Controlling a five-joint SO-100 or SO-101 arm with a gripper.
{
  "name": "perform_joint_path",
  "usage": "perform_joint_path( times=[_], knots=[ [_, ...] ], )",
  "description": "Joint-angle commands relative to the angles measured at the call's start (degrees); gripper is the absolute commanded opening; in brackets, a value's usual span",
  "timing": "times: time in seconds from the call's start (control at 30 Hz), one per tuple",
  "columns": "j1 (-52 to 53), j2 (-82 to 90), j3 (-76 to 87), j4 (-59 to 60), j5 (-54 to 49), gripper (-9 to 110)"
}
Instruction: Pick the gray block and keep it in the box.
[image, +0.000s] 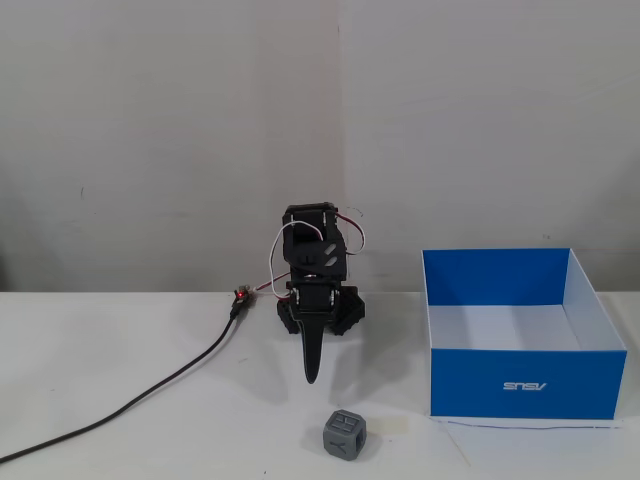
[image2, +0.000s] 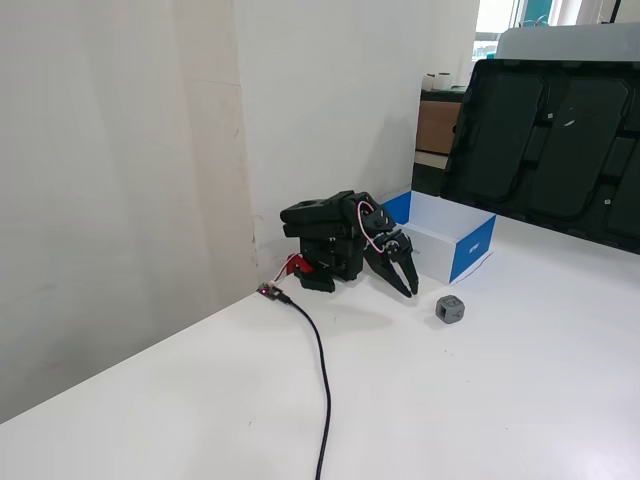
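Observation:
The gray block (image: 344, 434) (image2: 450, 308), a small dark cube, sits on the white table near the front edge. My gripper (image: 310, 378) (image2: 411, 291) points down and forward, a short way behind the block and slightly to its left in a fixed view. Its fingers look shut, with nothing between them. The box (image: 525, 385) (image2: 470, 250), blue and white both outside and inside, stands open-topped and empty to the right of the block in a fixed view.
A black cable (image: 150, 395) (image2: 322, 370) runs from the arm's base across the table to the left. A plain wall stands right behind the arm. In a fixed view, large black panels (image2: 550, 130) lean at the far side of the table.

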Motion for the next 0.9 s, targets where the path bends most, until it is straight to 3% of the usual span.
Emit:
perform_joint_path(
  times=[0.0,0.53,0.87],
  knots=[
    [-0.35,6.77,0.62,-1.49,-0.53,0],
    [-0.18,6.33,-2.2,-3.96,-4.83,0],
    [1.14,-8.79,-14.5,-3.87,-5.1,0]
  ],
)
